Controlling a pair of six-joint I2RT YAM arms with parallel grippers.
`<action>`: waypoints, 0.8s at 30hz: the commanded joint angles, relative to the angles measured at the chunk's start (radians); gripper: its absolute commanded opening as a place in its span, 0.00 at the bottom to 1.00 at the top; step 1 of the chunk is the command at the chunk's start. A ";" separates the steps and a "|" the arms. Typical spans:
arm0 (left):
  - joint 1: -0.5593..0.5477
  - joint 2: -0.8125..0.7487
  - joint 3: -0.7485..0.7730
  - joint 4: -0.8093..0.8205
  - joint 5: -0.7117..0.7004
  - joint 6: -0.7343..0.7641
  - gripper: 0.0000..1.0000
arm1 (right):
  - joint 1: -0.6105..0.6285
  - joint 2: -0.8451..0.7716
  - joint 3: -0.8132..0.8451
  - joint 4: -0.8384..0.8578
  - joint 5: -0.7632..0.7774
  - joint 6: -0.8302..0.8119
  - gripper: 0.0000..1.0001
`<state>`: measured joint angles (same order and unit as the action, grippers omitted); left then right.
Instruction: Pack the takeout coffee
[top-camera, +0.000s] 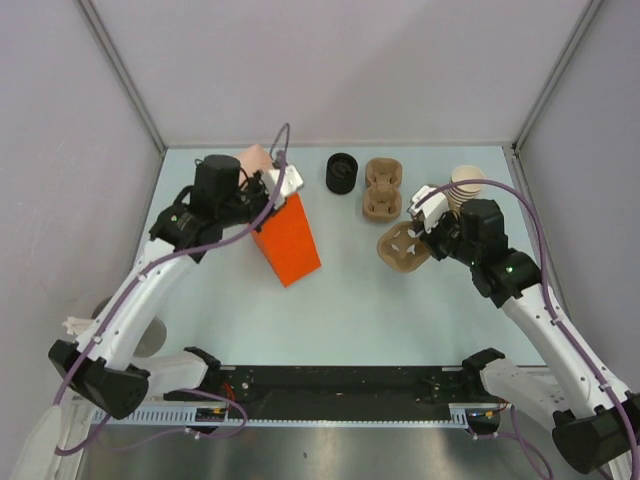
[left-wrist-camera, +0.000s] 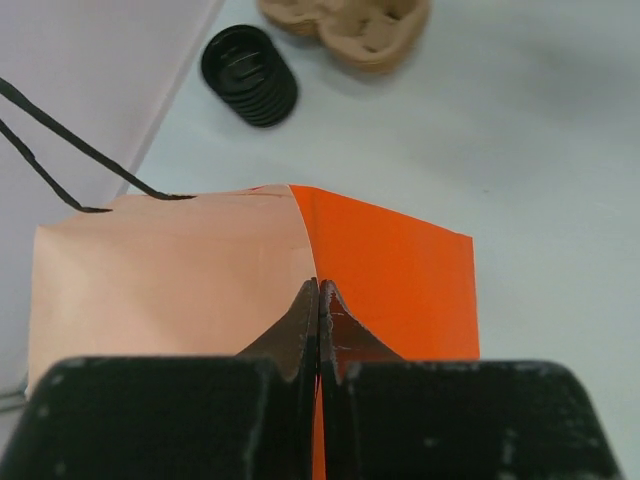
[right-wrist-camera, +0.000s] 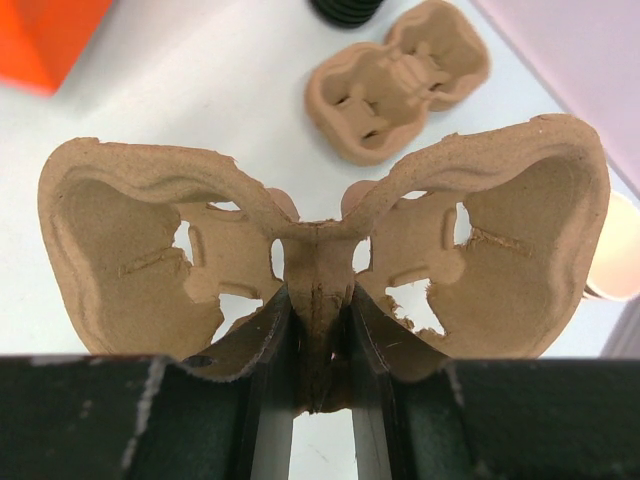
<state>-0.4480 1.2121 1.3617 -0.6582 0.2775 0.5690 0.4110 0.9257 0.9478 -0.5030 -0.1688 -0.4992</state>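
Observation:
No single lidded coffee cup shows. A stack of tan paper cups (top-camera: 466, 184) stands at the back right, and its pale rim shows in the right wrist view (right-wrist-camera: 620, 250). A stack of black lids (top-camera: 341, 172) stands at the back centre. My left gripper (top-camera: 278, 192) is shut on the top edge of an orange paper bag (top-camera: 289, 242), its jaws (left-wrist-camera: 319, 292) pinching the bag (left-wrist-camera: 395, 270) at a corner fold. My right gripper (top-camera: 428, 242) holds the middle ridge of a brown cardboard cup carrier (top-camera: 403, 246), seen close up (right-wrist-camera: 130, 250) with my gripper (right-wrist-camera: 320, 305) at its centre.
More moulded carriers (top-camera: 382, 188) lie stacked between the lids and the cups, and show in the right wrist view (right-wrist-camera: 400, 80) and the left wrist view (left-wrist-camera: 350, 30). The lids (left-wrist-camera: 250, 75) sit beyond the bag. Grey walls enclose the table (top-camera: 350, 300) on three sides.

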 joint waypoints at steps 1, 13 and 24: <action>-0.132 -0.089 -0.070 -0.063 0.015 0.081 0.00 | -0.035 -0.042 0.005 0.072 0.032 0.040 0.28; -0.190 -0.223 -0.162 -0.182 0.177 0.206 0.07 | -0.089 -0.037 0.005 0.089 0.026 0.060 0.28; -0.190 -0.260 -0.124 -0.055 0.002 0.099 0.90 | -0.118 -0.034 0.005 0.077 -0.003 0.068 0.28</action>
<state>-0.6327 0.9813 1.1988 -0.7990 0.3485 0.7238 0.3031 0.8940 0.9474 -0.4644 -0.1558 -0.4450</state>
